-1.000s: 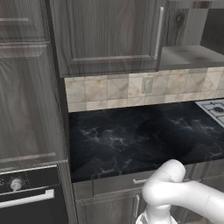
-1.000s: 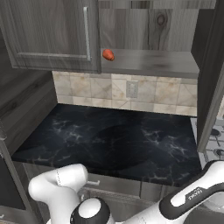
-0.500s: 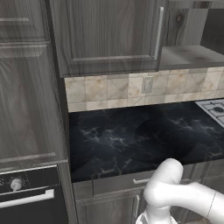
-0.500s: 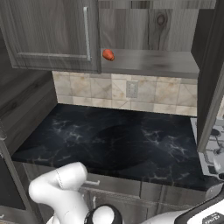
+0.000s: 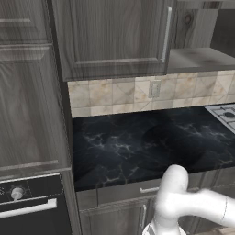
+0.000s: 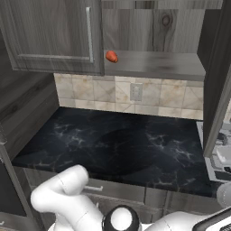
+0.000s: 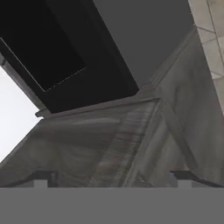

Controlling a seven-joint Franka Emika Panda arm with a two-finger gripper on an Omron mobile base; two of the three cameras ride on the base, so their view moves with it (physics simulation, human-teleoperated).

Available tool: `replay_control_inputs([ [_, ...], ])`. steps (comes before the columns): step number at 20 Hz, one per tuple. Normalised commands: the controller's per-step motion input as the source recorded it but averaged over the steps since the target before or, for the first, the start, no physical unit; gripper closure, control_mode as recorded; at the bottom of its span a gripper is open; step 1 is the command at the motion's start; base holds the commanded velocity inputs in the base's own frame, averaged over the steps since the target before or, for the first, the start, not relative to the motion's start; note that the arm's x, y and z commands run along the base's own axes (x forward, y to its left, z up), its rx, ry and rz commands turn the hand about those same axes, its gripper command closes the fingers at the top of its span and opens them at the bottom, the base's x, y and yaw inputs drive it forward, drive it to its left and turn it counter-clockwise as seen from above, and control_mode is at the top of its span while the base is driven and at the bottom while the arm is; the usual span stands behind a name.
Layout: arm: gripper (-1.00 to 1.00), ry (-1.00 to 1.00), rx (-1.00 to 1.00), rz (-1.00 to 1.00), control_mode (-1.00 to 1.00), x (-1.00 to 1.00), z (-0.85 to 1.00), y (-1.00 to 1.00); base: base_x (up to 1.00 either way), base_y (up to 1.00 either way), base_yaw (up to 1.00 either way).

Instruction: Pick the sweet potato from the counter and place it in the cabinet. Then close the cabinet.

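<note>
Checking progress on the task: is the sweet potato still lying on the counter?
No: the sweet potato sits on the cabinet shelf, above the counter.

The grey shelf (image 6: 158, 67) of the cabinet (image 6: 54, 36) carries 1 sweet potato (image 6: 111, 56) at its left end, just beside the closed door, above the black counter (image 6: 122, 149)

Sweet potato (image 6: 111, 56): orange-red. Cabinet (image 6: 54, 36): dark grey-brown wood grain, silver bar handle (image 6: 89, 34), grey shelf (image 6: 155, 64). Counter (image 6: 117, 146): black, thin white veins, black front edge. Backsplash (image 5: 114, 94): beige and tan mottled tiles. Oven (image 5: 27, 204): black, pale handle. Arm (image 5: 183, 202): white.
</note>
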Motion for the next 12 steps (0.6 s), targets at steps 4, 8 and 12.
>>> replay_control_inputs([
  [4, -1.00, -0.13, -0.18, 0.26, -1.00, 0.07, 0.47, 0.15, 0.00, 0.00, 0.00],
  [8, -1.00, -0.04, -0.31, 0.25, -1.00, 0.00, 0.51, 0.27, 0.00, 0.00, 0.00],
  [12, -1.00, -0.04, -0.44, 0.28, -1.00, 0.00, 0.57, 0.39, 0.00, 0.00, 0.00],
])
